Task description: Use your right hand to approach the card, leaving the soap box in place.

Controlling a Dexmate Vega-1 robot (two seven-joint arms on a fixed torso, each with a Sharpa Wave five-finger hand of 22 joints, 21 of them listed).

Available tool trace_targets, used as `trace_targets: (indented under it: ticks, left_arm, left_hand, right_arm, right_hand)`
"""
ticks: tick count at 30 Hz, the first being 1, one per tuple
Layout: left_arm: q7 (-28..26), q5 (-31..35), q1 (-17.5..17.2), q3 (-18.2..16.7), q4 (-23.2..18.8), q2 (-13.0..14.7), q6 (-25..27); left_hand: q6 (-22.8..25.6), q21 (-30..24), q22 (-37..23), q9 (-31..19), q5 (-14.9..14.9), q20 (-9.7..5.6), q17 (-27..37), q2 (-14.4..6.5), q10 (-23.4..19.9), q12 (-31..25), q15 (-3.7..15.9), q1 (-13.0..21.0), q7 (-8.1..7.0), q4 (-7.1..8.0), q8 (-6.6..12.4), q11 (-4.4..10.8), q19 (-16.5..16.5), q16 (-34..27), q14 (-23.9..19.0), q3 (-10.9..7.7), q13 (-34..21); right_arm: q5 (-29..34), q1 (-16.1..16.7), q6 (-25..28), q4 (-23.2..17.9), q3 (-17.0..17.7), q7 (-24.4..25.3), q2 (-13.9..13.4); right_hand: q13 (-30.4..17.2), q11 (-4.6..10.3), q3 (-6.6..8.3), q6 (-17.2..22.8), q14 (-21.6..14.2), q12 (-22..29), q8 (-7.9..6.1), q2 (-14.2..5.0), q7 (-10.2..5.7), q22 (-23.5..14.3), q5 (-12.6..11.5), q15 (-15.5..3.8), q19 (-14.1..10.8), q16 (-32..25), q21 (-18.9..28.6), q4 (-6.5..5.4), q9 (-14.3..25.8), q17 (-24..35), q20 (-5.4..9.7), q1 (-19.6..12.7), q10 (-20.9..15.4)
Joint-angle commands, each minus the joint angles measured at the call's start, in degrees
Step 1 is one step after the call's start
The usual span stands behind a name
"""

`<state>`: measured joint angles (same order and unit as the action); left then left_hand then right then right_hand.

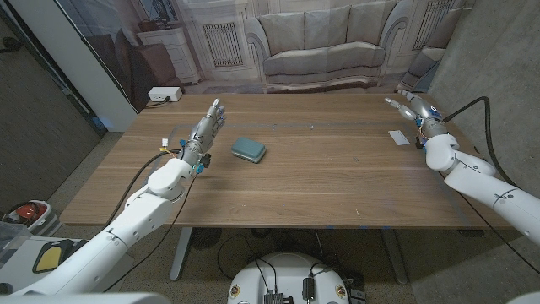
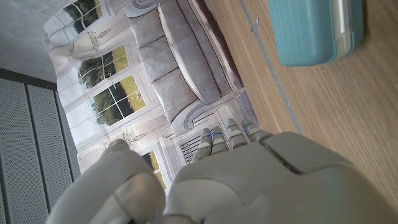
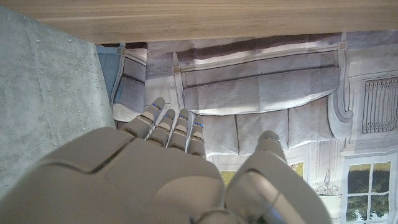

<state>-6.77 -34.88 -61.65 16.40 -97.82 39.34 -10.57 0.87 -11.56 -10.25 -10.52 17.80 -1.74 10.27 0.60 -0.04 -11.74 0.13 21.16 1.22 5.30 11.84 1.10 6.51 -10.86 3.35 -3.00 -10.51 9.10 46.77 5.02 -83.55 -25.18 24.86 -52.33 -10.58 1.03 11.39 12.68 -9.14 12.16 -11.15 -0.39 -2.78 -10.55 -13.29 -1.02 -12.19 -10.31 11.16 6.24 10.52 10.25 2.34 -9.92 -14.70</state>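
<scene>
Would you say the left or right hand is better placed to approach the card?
Right. The right hand hangs beside the card, while the left hand stands across the table by the soap box.

Printed backdrop [image 1: 321, 34] behind wooden table [image 1: 321, 181]: grey sofa [image 1: 325, 42], panelled walls, windows [image 2: 102, 81]. Grey textured wall [image 1: 498, 59] at side. White power strip [image 1: 164, 95] on table.

Both arms are smooth white rounded shells with darker seams at the joints. The left hand [image 1: 209, 123] and right hand [image 1: 413, 107] have pale grey segmented fingers with small blue marks near their tips. Behind the fingers, each wrist shows blue fittings; thin coloured wires at the left, a thick black cable at the right
</scene>
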Motion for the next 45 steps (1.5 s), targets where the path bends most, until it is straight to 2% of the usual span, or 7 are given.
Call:
trace_targets:
  ticks: [1, 20, 27, 45]
  left_arm:
    - [-0.01, -0.27, -0.53, -0.53, -0.03, 0.16, -0.54]
    - [0.71, -0.46, 0.15, -0.56, 1.4, -0.32, -1.43]
    - [0.55, -0.11, -0.07, -0.75, 0.71, 0.18, -1.33]
    - [0.61, -0.37, -0.08, -0.94, 0.68, 0.66, -0.43]
  left_hand:
    - [-0.26, 0.12, -0.14, -0.35, 0.12, -0.51, 0.26, -0.08, 0.36, 0.02, -0.02, 0.3, 0.16, 0.2, -0.25, -0.03, 0.55, 0.13, 0.56, 0.4, -0.31]
    - [-0.11, 0.16, -0.14, -0.36, 0.05, -0.41, 0.27, -0.2, 0.34, 0.03, -0.02, 0.35, 0.31, 0.22, -0.23, 0.04, 0.71, 0.08, 0.52, 0.6, -0.32]
    - [0.02, 0.15, -0.15, -0.36, 0.02, -0.4, 0.27, -0.25, 0.23, 0.0, -0.08, 0.37, 0.36, 0.23, -0.2, -0.12, 0.73, 0.07, 0.51, 0.7, -0.32]
    - [0.16, 0.15, -0.18, -0.36, -0.06, -0.37, 0.27, -0.37, 0.15, -0.01, -0.21, 0.41, 0.34, 0.25, -0.2, -0.15, 0.88, 0.02, 0.4, 0.93, -0.32]
  right_arm:
    - [1.61, 0.35, 3.55, -2.02, -0.66, -0.98, -0.77]
    - [5.35, -2.48, 8.76, -0.81, -4.13, -3.61, -0.29]
    - [5.79, -3.16, 10.8, -0.54, -4.96, -4.11, 0.14]
    - [6.03, -5.51, 14.54, 1.15, -7.57, -6.53, 1.75]
  right_hand:
    - [-0.1, 0.03, -0.28, -0.1, 0.22, 0.04, 0.21, -0.05, -0.12, -0.06, -0.39, -0.24, 0.33, 0.05, -0.24, -0.04, 0.28, 0.24, 2.75, 0.26, 0.49]
    - [-0.11, -0.22, -0.33, -1.1, 1.94, -0.42, 0.41, -0.21, -1.0, -0.07, -0.61, 0.38, 2.42, 0.33, -0.65, -0.01, 0.29, 0.23, 2.13, 0.21, 1.83]
    - [-0.09, 0.13, -0.36, -0.5, 1.32, -0.15, 0.07, -0.22, -1.13, -0.06, -0.7, -0.36, 2.14, -0.07, -0.31, 0.07, 0.29, 0.19, 2.22, 0.1, 1.23]
    - [-0.08, -0.31, -0.49, -1.01, 1.99, -0.48, 0.21, -0.17, -1.57, -0.04, -0.74, 0.72, 3.01, 0.02, -0.37, 0.12, 0.29, 0.18, 1.42, 0.11, 2.27]
